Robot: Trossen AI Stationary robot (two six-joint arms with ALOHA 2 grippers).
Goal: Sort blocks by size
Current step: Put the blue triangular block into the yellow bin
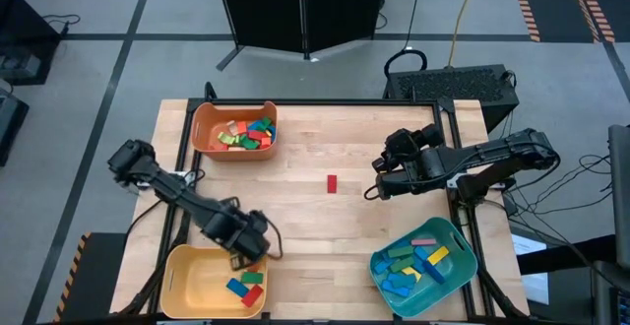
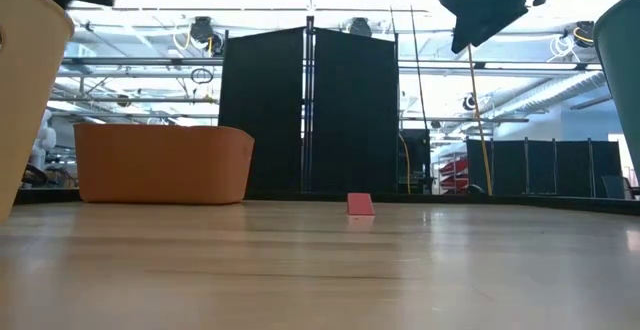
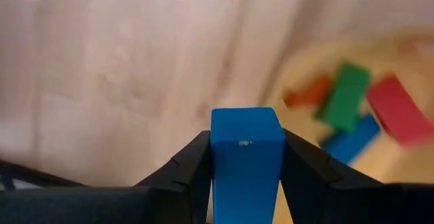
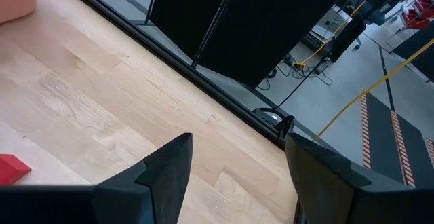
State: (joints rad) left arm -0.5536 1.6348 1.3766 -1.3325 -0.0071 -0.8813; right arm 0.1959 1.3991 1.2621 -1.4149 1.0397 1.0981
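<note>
1. Two fingers of the left gripper (image 3: 245, 176) are clamped on a blue block (image 3: 245, 157) above the yellow bin (image 1: 187, 271).
2. One red block (image 1: 332, 183) lies mid-table.
3. The right gripper (image 4: 237, 176) hangs apart, empty, above the table (image 1: 315, 138).

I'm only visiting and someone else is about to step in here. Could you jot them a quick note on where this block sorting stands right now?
Left gripper: shut on a blue block, above the yellow bin.
Right gripper: open, empty, hovering over the table's right side.
Done: some blocks lie in the yellow bin and the teal bin.
Left: drop the blue block; a red block lies alone mid-table; the orange bin holds a mixed pile.
</note>
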